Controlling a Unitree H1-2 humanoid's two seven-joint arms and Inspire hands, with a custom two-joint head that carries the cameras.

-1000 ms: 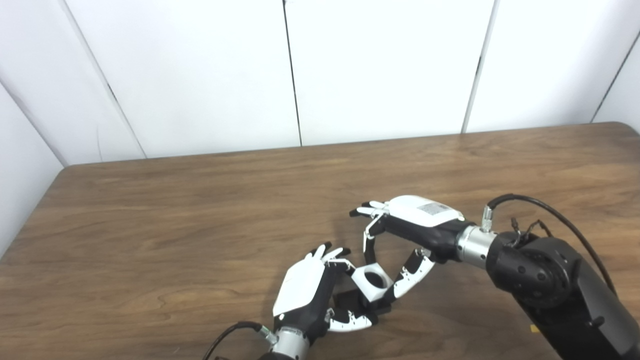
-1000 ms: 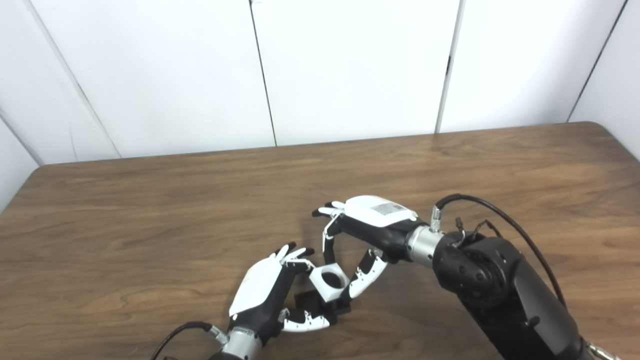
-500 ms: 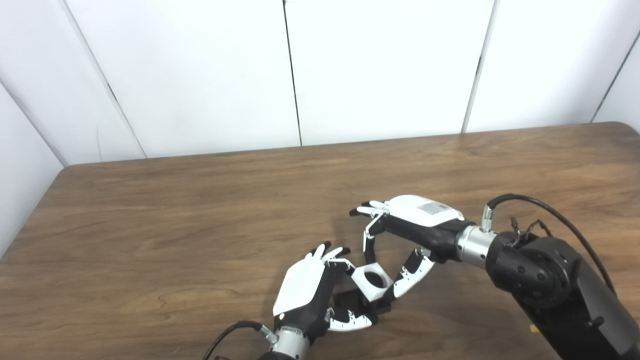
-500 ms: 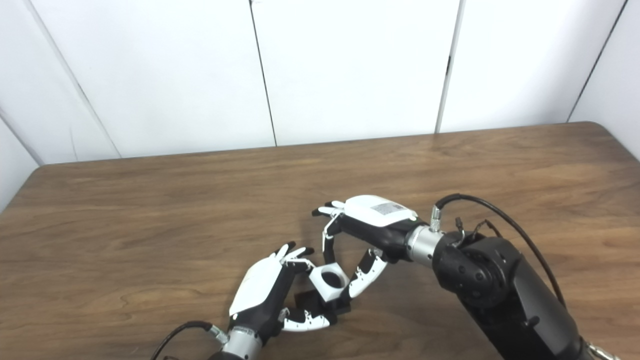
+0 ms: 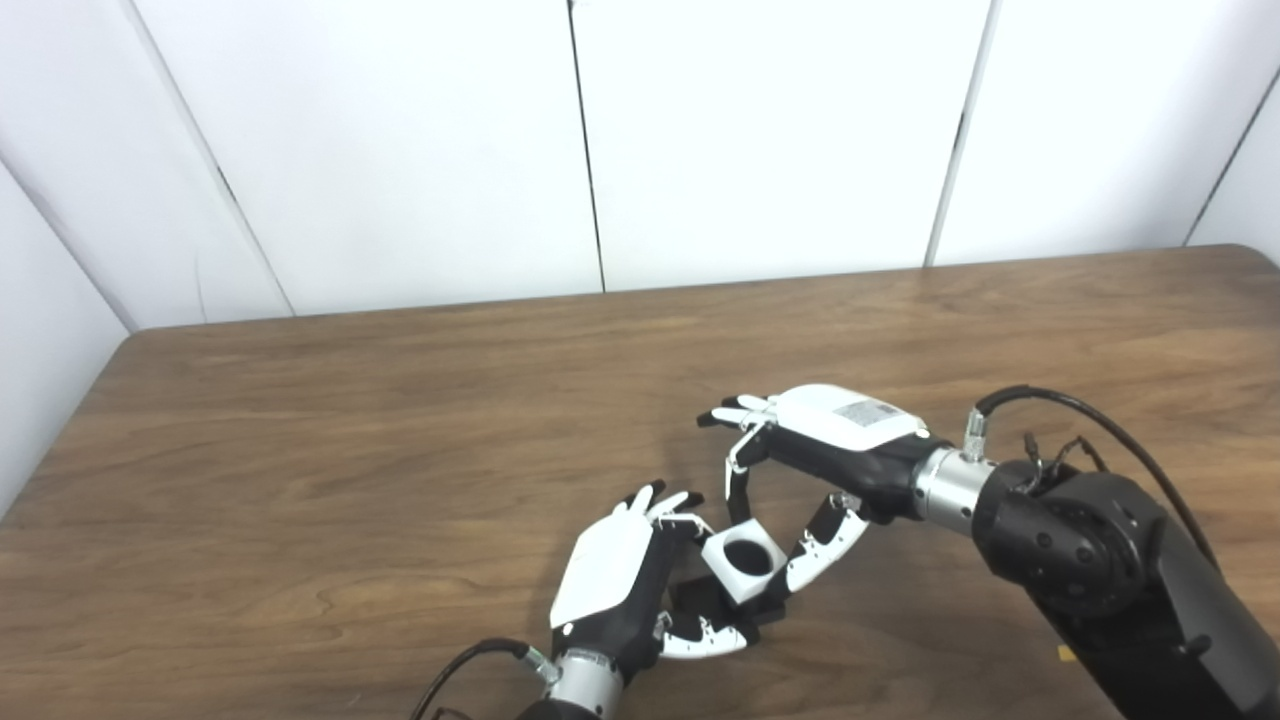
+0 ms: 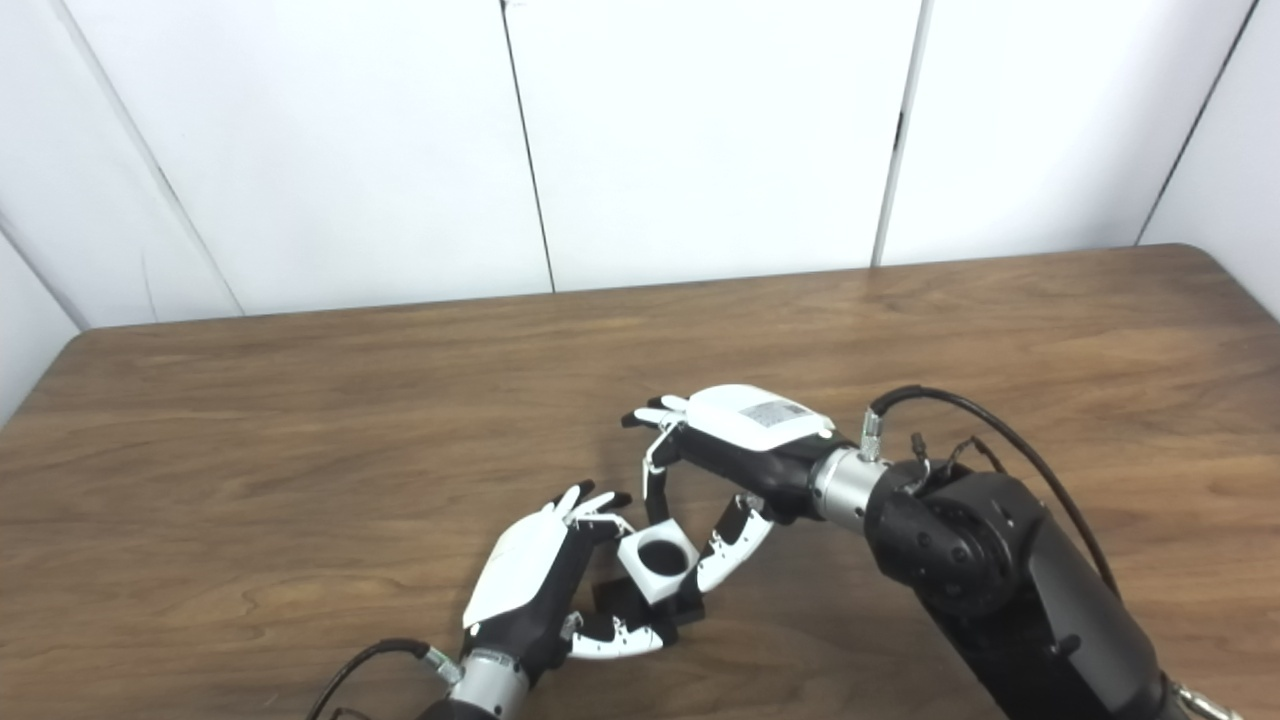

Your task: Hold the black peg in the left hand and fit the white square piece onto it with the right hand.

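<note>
Fingers (image 5: 742, 478) of the right hand (image 5: 835, 440) pinch the white square piece (image 5: 738, 563) over the black peg (image 5: 700, 600), apparently gripped by the left hand (image 5: 625, 580); misalignment could jam it.

White square piece (image 5: 741, 566) on the black peg (image 5: 700, 600), between left hand (image 5: 610, 580) and right hand (image 5: 815, 470), above the table (image 5: 300, 450).

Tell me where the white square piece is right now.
The white square piece sits low and centre in both eye views, between the left hand and right hand, over the black peg above the table.
</note>
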